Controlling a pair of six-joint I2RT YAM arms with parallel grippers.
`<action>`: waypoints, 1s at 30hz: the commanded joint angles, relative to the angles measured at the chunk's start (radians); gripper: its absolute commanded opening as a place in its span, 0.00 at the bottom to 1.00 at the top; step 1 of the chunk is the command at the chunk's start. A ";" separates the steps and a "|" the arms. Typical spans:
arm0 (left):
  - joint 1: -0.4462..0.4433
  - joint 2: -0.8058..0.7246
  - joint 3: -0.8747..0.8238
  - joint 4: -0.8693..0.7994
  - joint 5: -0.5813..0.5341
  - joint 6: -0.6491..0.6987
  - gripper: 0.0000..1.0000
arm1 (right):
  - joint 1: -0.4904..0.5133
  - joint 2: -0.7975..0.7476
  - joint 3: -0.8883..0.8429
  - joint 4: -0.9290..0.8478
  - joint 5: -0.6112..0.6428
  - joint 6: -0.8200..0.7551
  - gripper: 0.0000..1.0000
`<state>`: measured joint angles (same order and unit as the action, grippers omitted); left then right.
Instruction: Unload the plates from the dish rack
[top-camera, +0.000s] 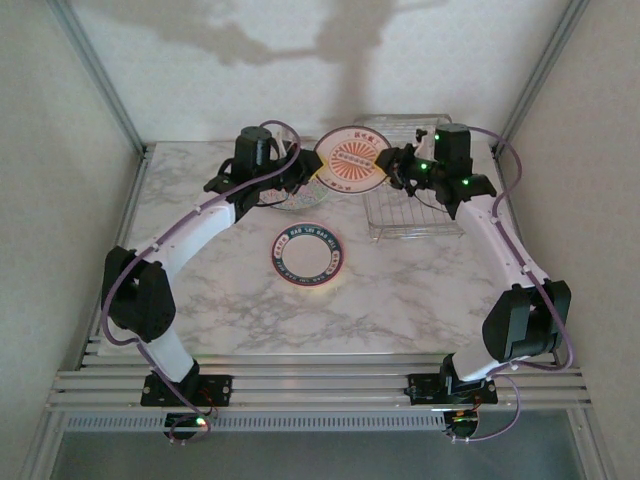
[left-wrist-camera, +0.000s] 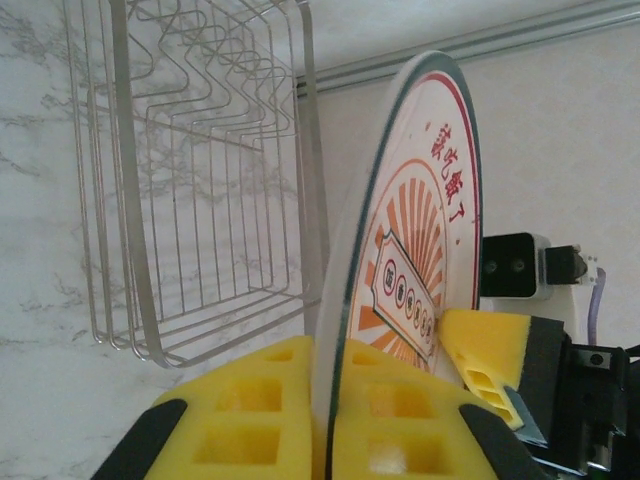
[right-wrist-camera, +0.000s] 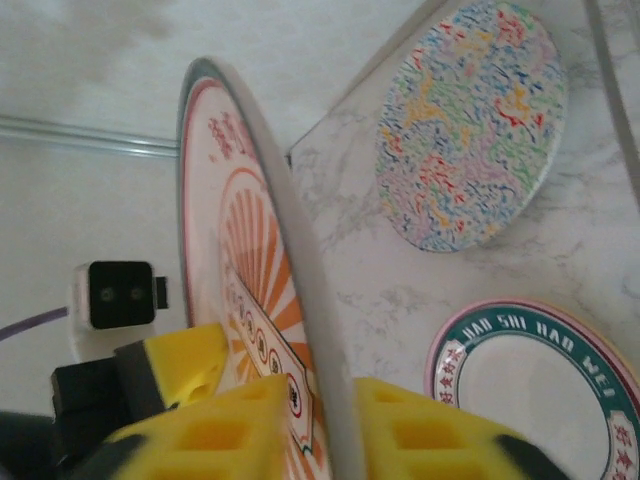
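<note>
1. Standing on edge over the table's (top-camera: 230, 290) far edge, the sunburst plate (top-camera: 352, 158) hangs between both grippers, beside the dish rack (top-camera: 420, 215).
2. Its rim is clamped by the left gripper (left-wrist-camera: 325, 400); the right gripper's (right-wrist-camera: 320, 420) hold is unclear, perhaps loose.

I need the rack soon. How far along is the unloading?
Done: the speckled plate and the green-rimmed plate lie on the table. In hand: the sunburst plate, between the left hand, clamped on it, and the right hand. Left: setting it down; I see no plates in the rack.
</note>
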<state>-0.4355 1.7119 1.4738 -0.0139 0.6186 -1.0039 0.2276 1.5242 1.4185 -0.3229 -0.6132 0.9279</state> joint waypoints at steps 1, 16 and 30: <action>0.002 -0.031 -0.018 0.034 0.029 0.055 0.00 | 0.007 -0.031 0.027 -0.085 0.062 -0.092 0.43; 0.106 -0.285 -0.436 -0.074 0.012 0.252 0.00 | 0.182 -0.390 -0.290 -0.094 0.286 -0.780 0.68; 0.130 -0.359 -0.782 0.079 -0.088 0.251 0.00 | 0.271 -0.524 -0.481 -0.162 0.308 -0.898 0.72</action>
<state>-0.3183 1.3880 0.7025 -0.0299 0.5594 -0.7727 0.4900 1.0103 0.9451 -0.4896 -0.3309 0.0597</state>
